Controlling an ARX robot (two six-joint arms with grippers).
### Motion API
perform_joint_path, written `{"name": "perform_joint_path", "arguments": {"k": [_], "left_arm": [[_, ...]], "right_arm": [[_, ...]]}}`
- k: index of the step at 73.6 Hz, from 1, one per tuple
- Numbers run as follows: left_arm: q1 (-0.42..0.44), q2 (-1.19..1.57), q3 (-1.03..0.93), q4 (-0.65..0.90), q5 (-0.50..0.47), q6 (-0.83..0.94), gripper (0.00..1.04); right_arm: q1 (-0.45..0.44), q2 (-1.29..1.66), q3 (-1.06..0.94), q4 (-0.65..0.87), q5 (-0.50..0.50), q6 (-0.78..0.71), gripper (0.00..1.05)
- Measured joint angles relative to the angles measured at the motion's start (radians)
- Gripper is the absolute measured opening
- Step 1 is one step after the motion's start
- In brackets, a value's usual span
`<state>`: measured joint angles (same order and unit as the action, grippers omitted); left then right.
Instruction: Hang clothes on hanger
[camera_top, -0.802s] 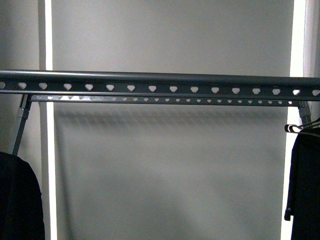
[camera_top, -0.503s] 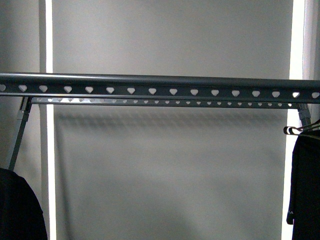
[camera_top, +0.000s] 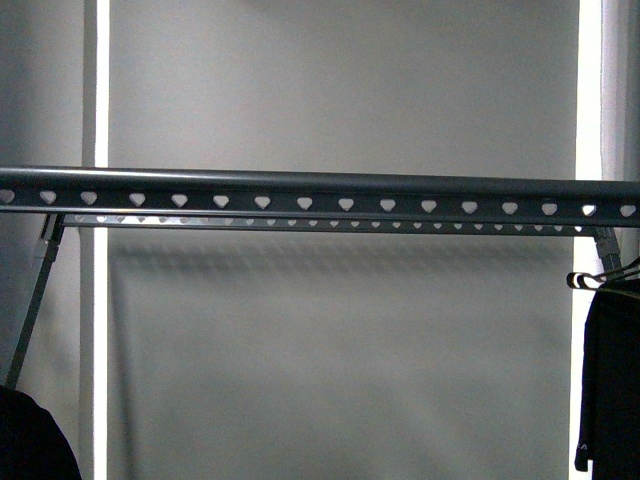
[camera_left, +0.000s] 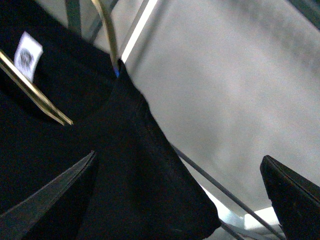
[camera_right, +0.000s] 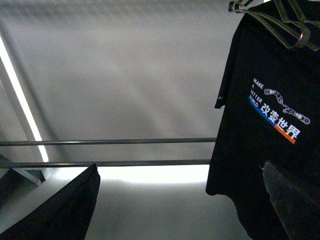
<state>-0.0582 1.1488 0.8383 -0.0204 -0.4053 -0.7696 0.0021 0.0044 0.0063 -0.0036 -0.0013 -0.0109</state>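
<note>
Two heart-punched rails are running across the large dark-grey metal clothes rack (camera_top: 320, 188), and two black garments are showing. A plain dark garment (camera_top: 30, 440) is sitting low at the left, and the black short-sleeved printed T-shirt (camera_right: 260, 125) is hanging at the rack's right end from gold-coloured wire hangers (camera_right: 280, 22) (white "MAKE A BETTER WORLD", Chinese characters, blue-orange stripe). The left pincer (camera_left: 178, 156) and right pincer (camera_right: 180, 165) are both gaping wide, released.

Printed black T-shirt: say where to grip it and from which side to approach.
Take the wire hanger at the top, not the limp cloth of the T-shirt: the wire looks rigid and stands clear above the collar. Probably come from the robot's left of it, where the space under the rack rail is open; the shirt hangs at the rail's far right end.
</note>
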Motion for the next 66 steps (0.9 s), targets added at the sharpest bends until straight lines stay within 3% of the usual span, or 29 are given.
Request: {"name": "perform_joint_path", "arguments": {"k": [6,16,50,55,66], "left_arm": [[0.010,0.083,0.044,-0.009,0.040,-0.187,0.98],[0.023,0.152,0.084,0.013,0.066,-0.314,0.98],[0.064,0.449,0.291,0.120,0.050,-0.362,0.98],[0.064,0.470,0.316,0.115,0.042,-0.354,0.88],[0.064,0.484,0.351,0.126,0.030,-0.321,0.55]], "right_arm": [[0.000,0.000,0.000,0.000,0.000,0.000,0.97],[0.000,0.000,0.000,0.000,0.000,0.000,0.97],[0.000,0.000,0.000,0.000,0.000,0.000,0.97],[0.000,0.000,0.000,0.000,0.000,0.000,0.97],[0.000,0.000,0.000,0.000,0.000,0.000,0.97]]}}
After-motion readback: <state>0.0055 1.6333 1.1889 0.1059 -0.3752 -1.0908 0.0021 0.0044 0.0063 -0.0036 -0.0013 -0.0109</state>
